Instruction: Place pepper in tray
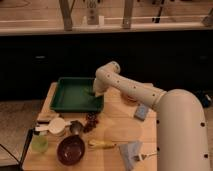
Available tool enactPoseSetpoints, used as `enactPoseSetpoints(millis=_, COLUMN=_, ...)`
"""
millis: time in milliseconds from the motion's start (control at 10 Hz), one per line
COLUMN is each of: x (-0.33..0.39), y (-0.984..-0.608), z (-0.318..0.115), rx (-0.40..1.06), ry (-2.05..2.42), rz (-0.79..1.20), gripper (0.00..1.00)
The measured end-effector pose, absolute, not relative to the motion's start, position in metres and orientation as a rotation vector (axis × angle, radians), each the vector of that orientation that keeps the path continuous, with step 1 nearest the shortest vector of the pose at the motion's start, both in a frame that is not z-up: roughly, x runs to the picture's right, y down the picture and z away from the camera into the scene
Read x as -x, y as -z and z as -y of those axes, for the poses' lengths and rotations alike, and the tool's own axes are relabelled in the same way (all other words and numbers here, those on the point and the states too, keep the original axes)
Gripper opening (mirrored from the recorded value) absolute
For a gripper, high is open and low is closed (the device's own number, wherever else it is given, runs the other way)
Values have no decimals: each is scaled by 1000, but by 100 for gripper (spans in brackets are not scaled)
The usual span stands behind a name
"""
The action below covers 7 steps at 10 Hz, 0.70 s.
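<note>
One dark green rectangular plastic tray (70,94) is set on the wooden bench (117,135); one hand (93,93) is held over the tray's right side; its opening cannot be told.

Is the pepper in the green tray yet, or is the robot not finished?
Nearly. Done: the gripper is over the right side of the tray. In hand: a small dark shape at its tip looks like the pepper. Left: I cannot tell if it lies in the tray yet; the arm must then pull away.
</note>
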<state>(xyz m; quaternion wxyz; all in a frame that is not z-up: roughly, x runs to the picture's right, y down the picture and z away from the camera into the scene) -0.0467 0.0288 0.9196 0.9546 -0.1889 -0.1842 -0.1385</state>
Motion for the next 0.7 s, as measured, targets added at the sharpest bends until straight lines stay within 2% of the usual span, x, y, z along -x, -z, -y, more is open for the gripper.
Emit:
enactPoseSetpoints(millis=200, x=46, y=-920, z=-29, rx=384, ry=279, rz=374, gripper=23)
enactPoseSetpoints(millis=700, x=44, y=-921, z=-27, rx=387, ry=272, rz=374, gripper=23)
